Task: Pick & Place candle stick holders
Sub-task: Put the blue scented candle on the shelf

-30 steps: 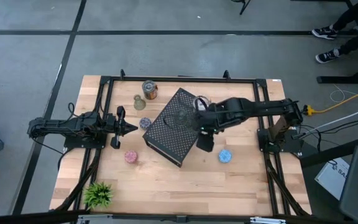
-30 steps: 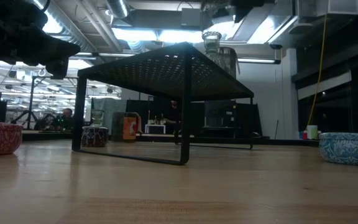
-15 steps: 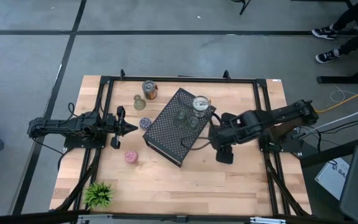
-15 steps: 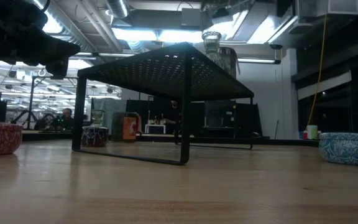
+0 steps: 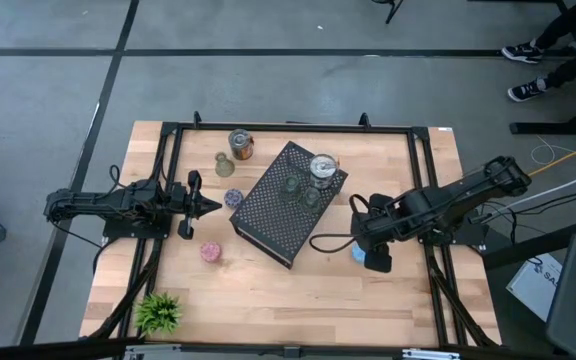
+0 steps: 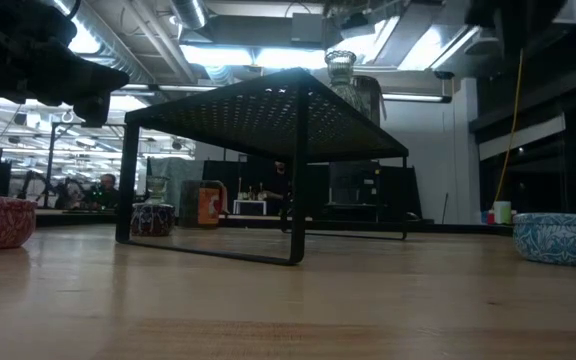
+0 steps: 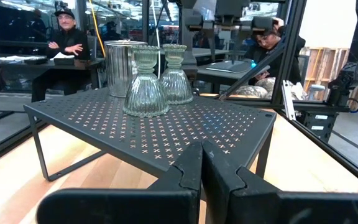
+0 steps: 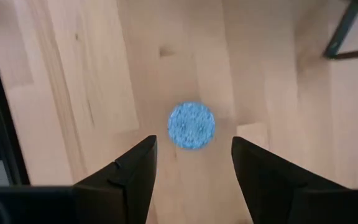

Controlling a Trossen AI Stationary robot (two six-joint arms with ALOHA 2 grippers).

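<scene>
A sparkly blue round holder [image 8: 191, 126] sits on the wood at the table's right; it also shows in the low view [image 6: 560, 238]. My right gripper [image 8: 191, 171] hangs above it, pointing down, open, one finger to either side and clear of it. On the black perforated stand [image 5: 273, 215] are a silver can holder [image 5: 323, 167] and two green glass holders [image 5: 290, 184]. A copper-silver can [image 5: 240, 143], an olive holder [image 5: 224, 163], a purple one [image 5: 233, 198] and a pink one [image 5: 209, 252] rest on the table. My left gripper [image 7: 202, 168] waits shut at the left.
A small green plant [image 5: 158, 312] stands at the near left corner. A black frame [image 5: 288, 125] runs around the table top. The stand's legs [image 6: 296, 200] rise from mid table. People sit in the room beyond [image 7: 67, 37].
My right gripper has left the space over the stand and swung toward the table's right and near edge, sinking somewhat, until it hangs over the blue holder. The holders on the stand and the table have not moved.
</scene>
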